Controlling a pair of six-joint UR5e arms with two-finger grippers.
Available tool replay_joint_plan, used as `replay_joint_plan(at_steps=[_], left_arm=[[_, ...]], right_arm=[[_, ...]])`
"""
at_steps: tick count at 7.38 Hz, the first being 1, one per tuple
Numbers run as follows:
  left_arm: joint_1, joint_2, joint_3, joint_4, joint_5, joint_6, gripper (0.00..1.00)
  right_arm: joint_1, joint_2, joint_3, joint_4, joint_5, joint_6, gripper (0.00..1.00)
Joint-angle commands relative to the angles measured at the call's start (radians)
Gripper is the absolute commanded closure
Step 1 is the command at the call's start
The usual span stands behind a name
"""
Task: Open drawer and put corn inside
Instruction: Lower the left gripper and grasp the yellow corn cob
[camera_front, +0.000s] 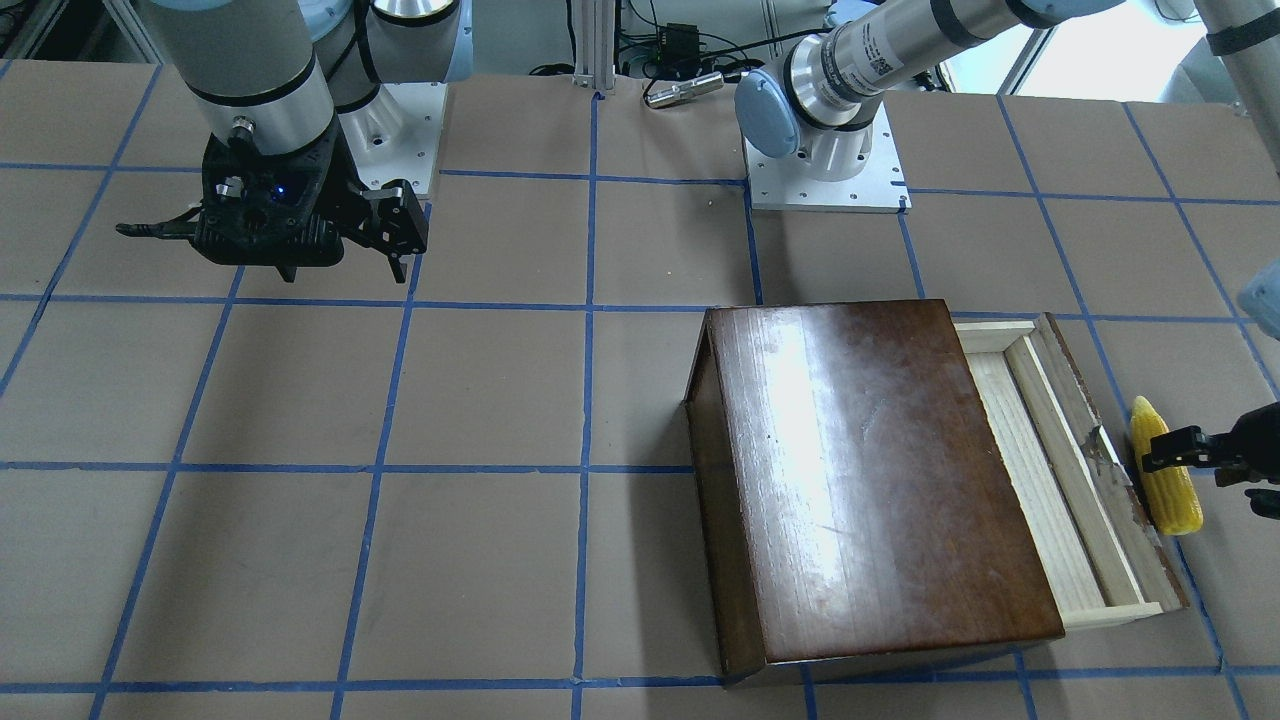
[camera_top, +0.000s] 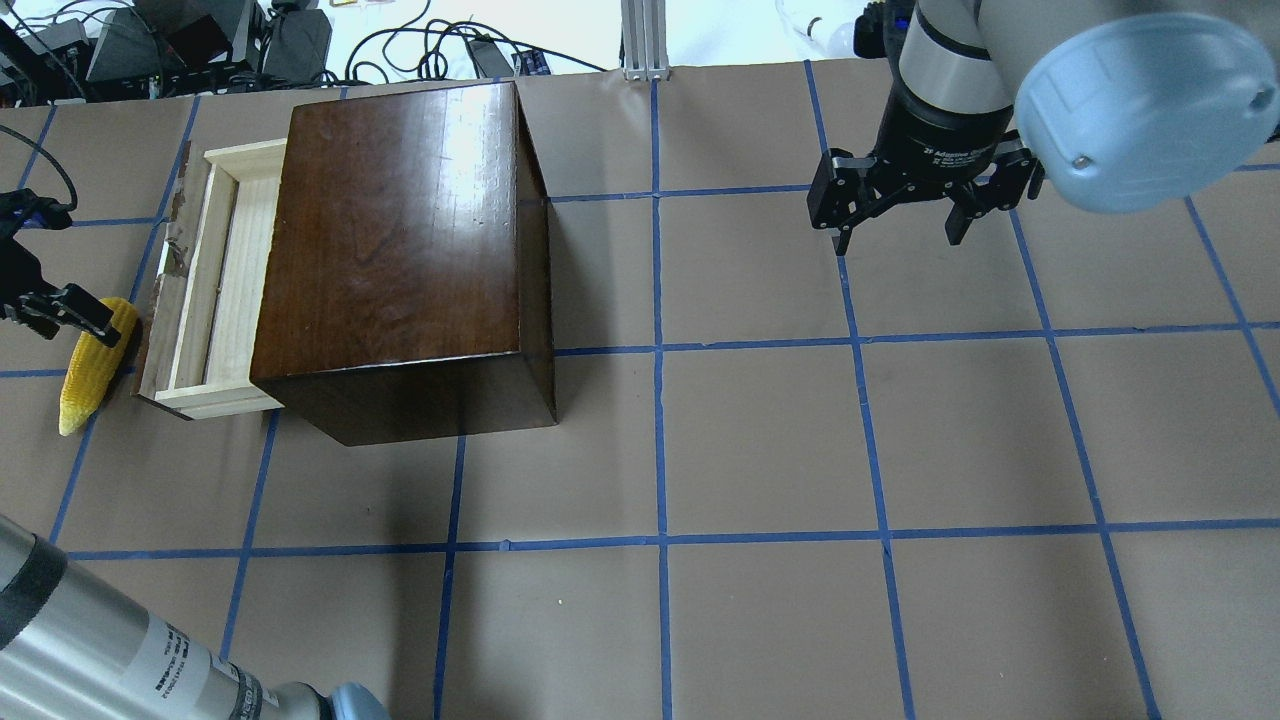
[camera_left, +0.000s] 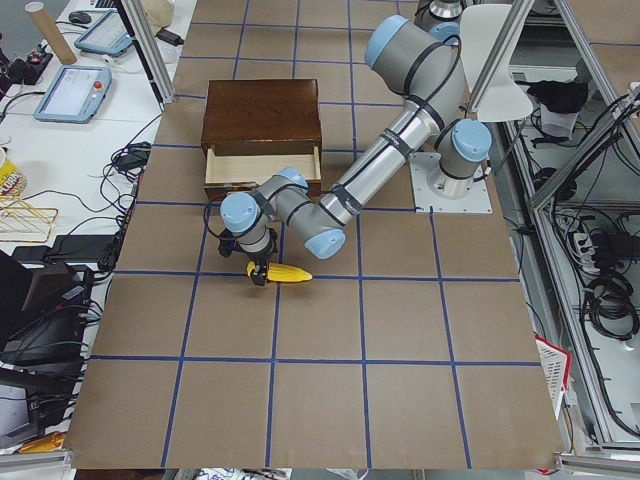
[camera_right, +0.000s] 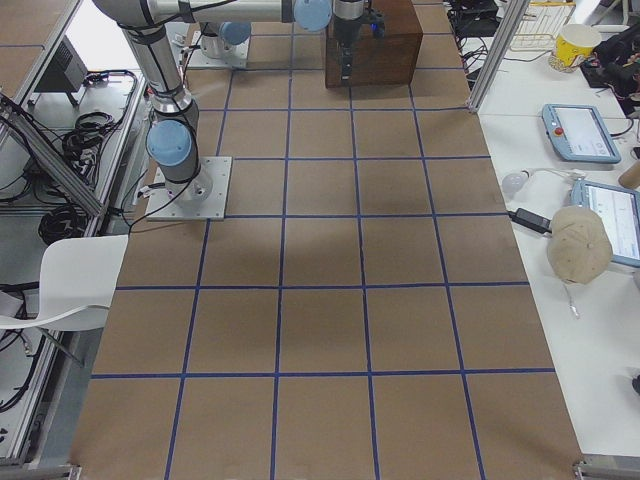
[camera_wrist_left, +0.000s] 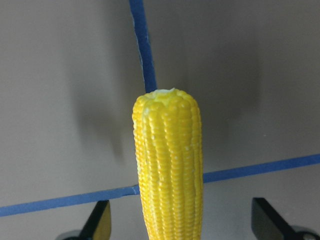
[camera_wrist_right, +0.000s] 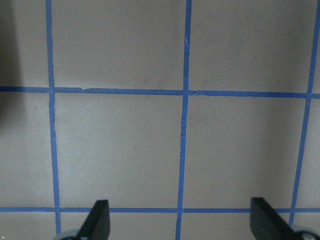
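The yellow corn (camera_top: 92, 365) lies on the table just outside the drawer's dark front panel (camera_front: 1100, 460). It also shows in the front view (camera_front: 1168, 485) and the left side view (camera_left: 283, 272). The drawer (camera_top: 215, 280) is pulled partly out of the dark-brown box (camera_top: 400, 230), and its pale wooden tray (camera_front: 1040, 470) is empty. My left gripper (camera_wrist_left: 182, 222) is open over the corn's thick half, one finger (camera_wrist_left: 100, 222) on each side, holding nothing. My right gripper (camera_top: 897, 235) is open and empty, hovering far from the box.
The table is brown paper with a blue tape grid (camera_top: 660, 350). The two arm bases (camera_front: 830, 170) stand at the robot's edge. Cables and equipment (camera_top: 200, 40) lie beyond the far edge, behind the box.
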Motion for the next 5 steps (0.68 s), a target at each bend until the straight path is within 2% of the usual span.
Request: replay_joint_plan(at_steps=[1, 3, 5], left_arm=[[0.002, -0.031, 0.0, 0.054, 0.0, 0.051, 0.02], [0.0, -0.031, 0.0, 0.054, 0.0, 0.07, 0.24], [0.0, -0.031, 0.004, 0.049, -0.001, 0.061, 0.62]], right_arm=[[0.0, 0.0, 0.0, 0.0, 0.0, 0.0, 0.0], [0.0, 0.0, 0.0, 0.0, 0.0, 0.0, 0.0], [0.0, 0.0, 0.0, 0.0, 0.0, 0.0, 0.0]])
